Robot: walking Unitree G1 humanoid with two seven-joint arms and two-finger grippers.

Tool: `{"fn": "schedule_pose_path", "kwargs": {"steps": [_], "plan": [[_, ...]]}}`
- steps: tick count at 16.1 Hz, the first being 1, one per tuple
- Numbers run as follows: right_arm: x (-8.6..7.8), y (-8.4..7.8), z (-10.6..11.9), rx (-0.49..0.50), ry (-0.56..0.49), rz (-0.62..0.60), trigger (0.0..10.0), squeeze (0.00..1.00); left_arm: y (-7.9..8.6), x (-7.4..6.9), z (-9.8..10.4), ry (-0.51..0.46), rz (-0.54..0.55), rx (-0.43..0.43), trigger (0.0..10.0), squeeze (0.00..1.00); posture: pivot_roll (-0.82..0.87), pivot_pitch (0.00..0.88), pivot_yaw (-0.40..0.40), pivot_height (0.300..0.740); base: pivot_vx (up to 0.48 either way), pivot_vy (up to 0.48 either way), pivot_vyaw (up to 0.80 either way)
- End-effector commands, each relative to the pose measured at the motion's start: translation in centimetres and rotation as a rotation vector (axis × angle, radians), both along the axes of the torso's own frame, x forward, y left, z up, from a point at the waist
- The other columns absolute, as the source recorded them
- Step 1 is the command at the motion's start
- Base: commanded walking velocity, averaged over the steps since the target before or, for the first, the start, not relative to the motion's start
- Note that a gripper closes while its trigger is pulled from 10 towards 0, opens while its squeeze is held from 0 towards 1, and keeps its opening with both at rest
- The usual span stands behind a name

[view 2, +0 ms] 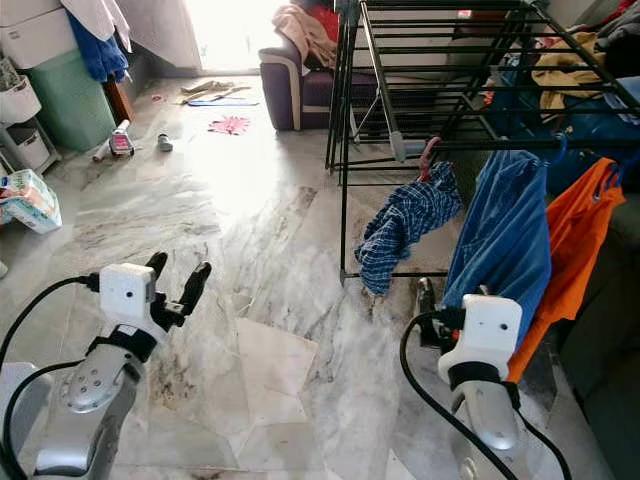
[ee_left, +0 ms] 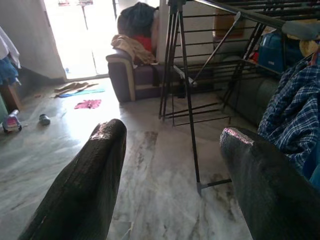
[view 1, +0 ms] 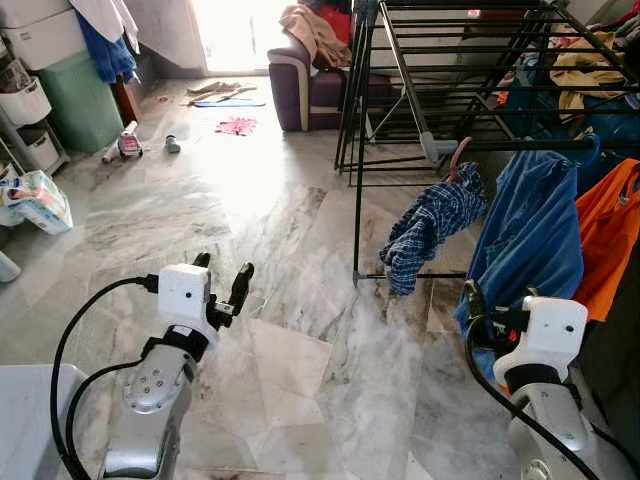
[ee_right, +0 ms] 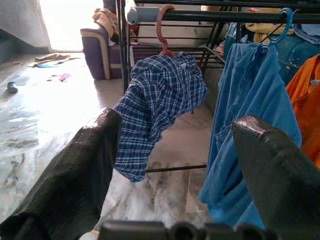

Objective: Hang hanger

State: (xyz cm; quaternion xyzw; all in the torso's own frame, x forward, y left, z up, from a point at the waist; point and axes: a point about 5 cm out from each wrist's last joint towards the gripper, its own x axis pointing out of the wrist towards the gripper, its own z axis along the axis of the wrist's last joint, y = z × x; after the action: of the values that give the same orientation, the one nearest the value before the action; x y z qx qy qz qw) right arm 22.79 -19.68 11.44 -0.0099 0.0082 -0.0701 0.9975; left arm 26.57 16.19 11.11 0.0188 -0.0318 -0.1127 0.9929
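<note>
Both silver arms are raised forward over the marble floor (view 1: 300, 300). The left gripper (view 1: 222, 285) is held out over bare floor, well apart from the rack, and its two black fingers (ee_left: 85, 185) are spread wide with nothing between them. The right gripper (ee_right: 175, 165) is held low beside the hanging clothes, close to the blue shirt (view 1: 530, 235); its fingers (ee_right: 70, 185) are likewise spread apart and nothing is gripped.

Beyond the right gripper, a pink hanger (ee_right: 162, 27) is seen hooked over the front rail of the black drying rack (view 1: 450, 75), next to the rail's grey end cap. A blue-and-white checked shirt (ee_right: 157, 107) is carried on it; the garment is bunched and skewed, with most of its cloth drooping down to one side rather than hanging flat. Just beside it on the same rail, the blue shirt is hung from a blue hanger (ee_right: 282, 25), and an orange garment (view 1: 610, 235) is hung next after that.

Farther back, more clothes are heaped behind the rack's upper bars. A purple armchair (view 1: 300, 85) piled with clothing is placed near the bright doorway, small items are scattered on the floor before it, and a green storage bin (view 1: 80, 100) is set against the left wall.
</note>
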Motion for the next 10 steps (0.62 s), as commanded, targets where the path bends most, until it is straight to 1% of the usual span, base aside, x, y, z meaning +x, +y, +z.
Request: {"fn": "schedule_pose_path", "kwargs": {"steps": [1,4,7,10], "plan": [[0.2,-0.1,0.1,-0.009,0.006,-0.005,10.0,0.00,-0.3,0.3,0.2,0.006,-0.019,0.000,10.0,0.00,-0.12,0.000,0.017,0.740,0.000,0.000,0.00],[0.3,-0.3,0.0,-0.003,0.018,-0.021,10.0,0.00,-0.7,0.4,0.3,0.008,-0.037,-0.010,10.0,0.00,-0.12,0.000,0.017,0.740,0.000,0.000,0.00],[0.4,-0.4,-0.1,-0.003,0.027,-0.027,10.0,0.00,-1.3,0.3,0.2,0.014,-0.066,-0.002,10.0,0.00,-0.12,0.000,0.019,0.740,0.000,0.000,0.00],[0.5,-0.2,-0.1,0.000,0.030,-0.025,10.0,0.00,-1.5,0.3,0.3,0.017,-0.083,-0.012,10.0,0.00,-0.12,0.000,0.019,0.740,0.000,0.000,-0.46]]}}
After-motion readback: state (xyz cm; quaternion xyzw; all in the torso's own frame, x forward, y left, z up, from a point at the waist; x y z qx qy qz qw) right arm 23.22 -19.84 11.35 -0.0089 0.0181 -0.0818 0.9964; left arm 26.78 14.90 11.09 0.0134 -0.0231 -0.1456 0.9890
